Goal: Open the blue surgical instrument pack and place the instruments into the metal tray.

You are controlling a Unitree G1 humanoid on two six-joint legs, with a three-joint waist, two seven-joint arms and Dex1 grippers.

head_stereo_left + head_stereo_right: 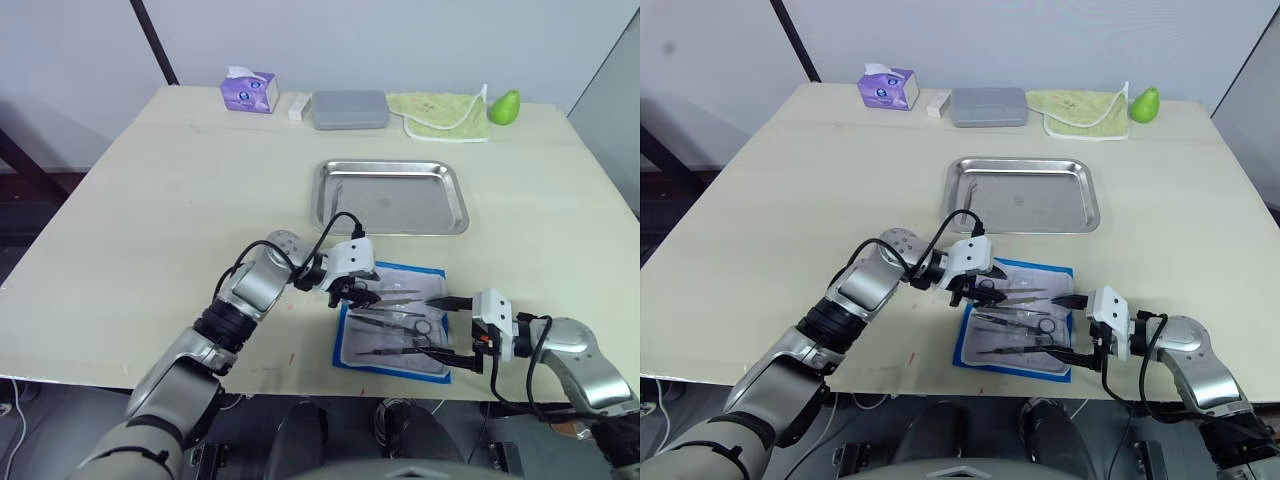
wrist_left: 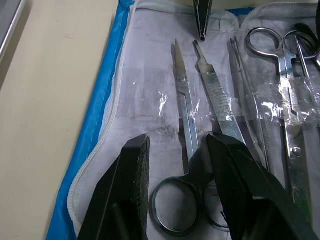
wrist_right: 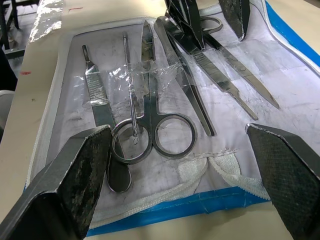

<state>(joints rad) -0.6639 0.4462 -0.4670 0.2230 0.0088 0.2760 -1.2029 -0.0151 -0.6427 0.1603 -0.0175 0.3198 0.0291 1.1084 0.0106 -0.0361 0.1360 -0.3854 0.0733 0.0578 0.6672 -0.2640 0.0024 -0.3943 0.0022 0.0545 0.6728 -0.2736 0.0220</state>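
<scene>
The blue surgical instrument pack (image 1: 392, 322) lies open and flat on the bench (image 1: 150, 210), near the bench's front edge and just in front of the metal tray (image 1: 392, 196), apart from it. Its whitish inner face is turned up, edged in blue. Instruments lie side by side on that inner face: in the left wrist view a pair of scissors (image 2: 183, 150), a flat-handled blade tool (image 2: 216, 100), thin forceps (image 2: 247, 100) and a second pair of scissors (image 2: 285, 75) under a strip of clear film. The metal tray holds a thin metal instrument at its left end.

The left claw (image 1: 352, 292) is over the pack's left end, its fingers (image 2: 125, 190) parted either side of the ring handles of the first scissors; whether the fingers touch the metal cannot be told, and they have not closed on it. The right claw (image 1: 452, 328) sits at the pack's right end, spread wide, one finger (image 3: 65, 175) at the pack's near corner and the other short of its far edge, holding nothing.

Along the far edge of the bench stand a purple tissue box (image 1: 249, 91), a small white block (image 1: 298, 106), a grey rounded case (image 1: 349, 109), a pale green cloth (image 1: 440, 113) and a green pear (image 1: 504, 106).
</scene>
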